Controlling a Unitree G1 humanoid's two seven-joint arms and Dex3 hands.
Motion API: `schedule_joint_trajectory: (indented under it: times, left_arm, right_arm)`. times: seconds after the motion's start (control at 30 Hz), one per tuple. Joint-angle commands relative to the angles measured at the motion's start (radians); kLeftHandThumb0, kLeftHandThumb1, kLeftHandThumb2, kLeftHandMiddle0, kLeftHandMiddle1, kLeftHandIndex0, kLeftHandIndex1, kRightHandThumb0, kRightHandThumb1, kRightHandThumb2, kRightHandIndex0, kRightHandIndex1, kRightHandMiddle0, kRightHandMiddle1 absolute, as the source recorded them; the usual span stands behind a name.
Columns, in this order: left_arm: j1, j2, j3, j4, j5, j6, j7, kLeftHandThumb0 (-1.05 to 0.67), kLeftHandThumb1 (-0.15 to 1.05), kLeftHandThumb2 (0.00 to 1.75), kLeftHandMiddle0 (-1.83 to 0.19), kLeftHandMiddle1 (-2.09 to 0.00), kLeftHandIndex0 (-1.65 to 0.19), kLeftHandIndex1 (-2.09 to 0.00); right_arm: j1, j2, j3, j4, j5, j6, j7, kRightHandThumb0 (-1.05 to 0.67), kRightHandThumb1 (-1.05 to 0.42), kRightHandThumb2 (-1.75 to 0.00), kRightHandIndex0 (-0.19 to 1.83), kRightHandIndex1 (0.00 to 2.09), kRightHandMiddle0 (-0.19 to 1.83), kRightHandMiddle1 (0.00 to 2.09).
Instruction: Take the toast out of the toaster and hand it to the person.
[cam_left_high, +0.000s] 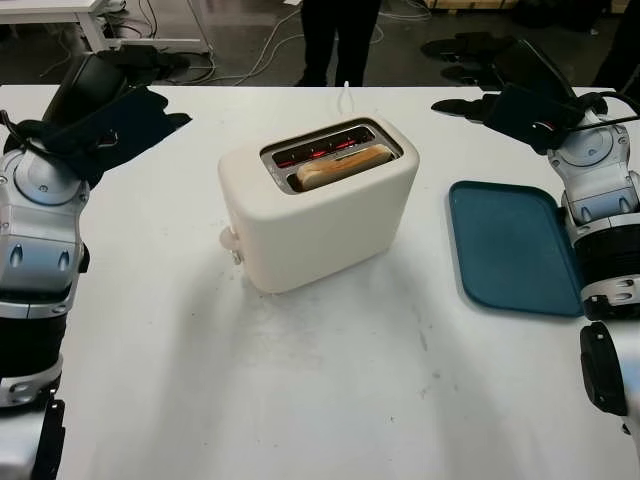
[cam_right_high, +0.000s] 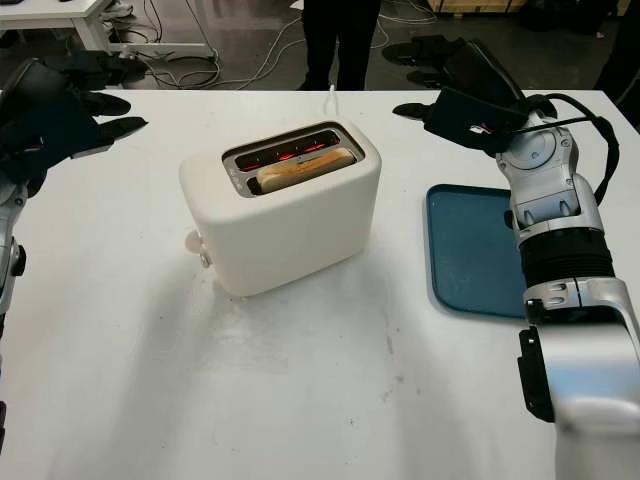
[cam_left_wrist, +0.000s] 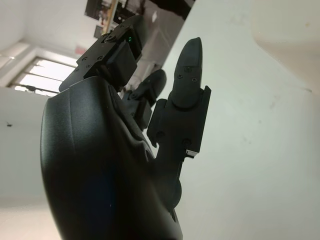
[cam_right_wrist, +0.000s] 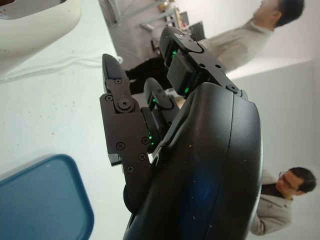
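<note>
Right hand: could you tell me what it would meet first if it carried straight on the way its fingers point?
Probably nothing: the open right hand points left along the table's far edge, behind the toaster; depth is uncertain.

White table w/ cream toaster at centre, its side knob facing 8 o'clock. One slice of toast sits in the front slot; back slot glows red. Blue tray at 3 o'clock, well apart from toaster. Left hand up at 10 o'clock, open, above table. Right hand at 1 o'clock, open, beyond tray. Person's dark legs at 12, behind table's far edge. Cables on floor at 11.
</note>
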Motion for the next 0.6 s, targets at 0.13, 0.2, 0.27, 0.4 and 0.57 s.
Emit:
schedule_joint_trajectory:
  times: [0.13,0.2,0.27,0.4,0.57]
  left_arm:
    - [0.025,-0.028,0.014,-0.076,-0.01,0.077,-0.008,-0.38,0.92,0.18,-0.24,-0.72,-0.51,-0.06]
    - [0.026,-0.029,0.012,-0.07,-0.008,0.065,-0.009,-0.39,0.92,0.18,-0.25,-0.72,-0.52,-0.06]
    - [0.028,-0.027,0.012,-0.064,-0.005,0.053,-0.011,-0.42,0.92,0.18,-0.24,-0.72,-0.52,-0.06]
    - [0.034,-0.022,0.017,-0.062,-0.009,0.035,-0.017,-0.44,0.92,0.19,-0.25,-0.72,-0.52,-0.06]
    - [0.033,-0.035,0.024,-0.069,-0.009,0.053,-0.013,-0.44,0.92,0.19,-0.24,-0.72,-0.52,-0.06]
  right_arm:
    - [0.013,-0.004,-0.005,-0.007,0.017,-0.015,0.002,-0.25,-0.92,-0.02,0.6,0.0,0.58,0.0]
    - [0.017,-0.01,0.003,-0.012,0.004,-0.014,-0.001,-0.28,-0.92,-0.03,0.6,0.0,0.58,0.0]
    - [0.021,-0.01,0.006,-0.013,0.0,-0.016,0.0,-0.28,-0.92,-0.03,0.61,0.0,0.58,0.0]
    - [0.028,-0.006,0.006,-0.021,-0.002,-0.023,-0.007,-0.25,-0.92,-0.03,0.61,0.01,0.59,0.0]
    - [0.036,-0.002,0.003,-0.033,0.002,-0.019,-0.009,-0.26,-0.92,-0.02,0.62,0.01,0.59,0.0]
